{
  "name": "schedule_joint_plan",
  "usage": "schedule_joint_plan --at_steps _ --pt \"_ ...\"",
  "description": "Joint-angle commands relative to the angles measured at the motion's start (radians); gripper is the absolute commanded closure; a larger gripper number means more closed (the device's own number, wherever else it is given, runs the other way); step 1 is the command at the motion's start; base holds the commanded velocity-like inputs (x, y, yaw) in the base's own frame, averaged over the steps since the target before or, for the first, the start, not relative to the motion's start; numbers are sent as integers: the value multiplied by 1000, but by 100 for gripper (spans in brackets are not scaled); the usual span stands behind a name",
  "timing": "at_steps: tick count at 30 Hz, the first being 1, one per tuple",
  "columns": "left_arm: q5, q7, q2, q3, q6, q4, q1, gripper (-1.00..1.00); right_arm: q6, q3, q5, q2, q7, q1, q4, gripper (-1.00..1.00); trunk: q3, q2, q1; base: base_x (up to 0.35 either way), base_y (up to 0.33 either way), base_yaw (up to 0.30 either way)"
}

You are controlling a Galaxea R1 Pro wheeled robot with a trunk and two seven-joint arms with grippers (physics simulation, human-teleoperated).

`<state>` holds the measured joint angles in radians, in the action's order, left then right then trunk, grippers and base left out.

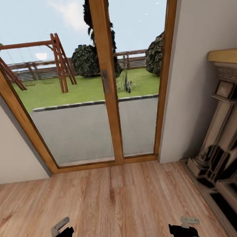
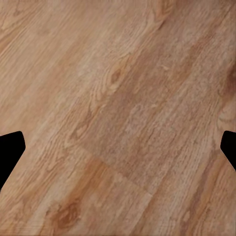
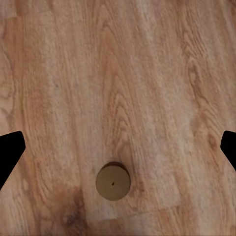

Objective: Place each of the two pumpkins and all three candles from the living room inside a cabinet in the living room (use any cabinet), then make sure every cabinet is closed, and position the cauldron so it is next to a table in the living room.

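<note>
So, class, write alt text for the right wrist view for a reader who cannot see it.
A candle stands upright on the wooden floor, seen from above. The right gripper's dark fingertips sit wide apart at the frame's edges, open and holding nothing.

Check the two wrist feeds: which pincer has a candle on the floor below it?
The right pincer: a tan candle stands upright on the wood floor between its spread fingertips. The left pincer has bare planks below it.

The fireplace (image 1: 228, 146) is cut off by the right edge.
</note>
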<state>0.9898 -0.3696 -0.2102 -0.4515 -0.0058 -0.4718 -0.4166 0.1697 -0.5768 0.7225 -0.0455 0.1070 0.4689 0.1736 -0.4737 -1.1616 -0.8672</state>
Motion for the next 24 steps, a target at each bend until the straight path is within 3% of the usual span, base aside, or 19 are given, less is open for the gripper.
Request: schedule_joint_plan --at_steps 1,11,24 --pt "6 -8 -1 -7 -1 -2 -1 -100 2 -8 8 0 5 0 1 -100 -1 -1 0 64 24 0" --pt "3 -8 -1 -9 -2 -2 -1 -100 23 -8 8 0 5 0 1 -100 -1 -1 0 11 4 0" --pt "8 -5 -1 8 3 -10 -1 -100 22 -8 8 -2 6 0 0 -100 -42 -92 -50 0 0 0"
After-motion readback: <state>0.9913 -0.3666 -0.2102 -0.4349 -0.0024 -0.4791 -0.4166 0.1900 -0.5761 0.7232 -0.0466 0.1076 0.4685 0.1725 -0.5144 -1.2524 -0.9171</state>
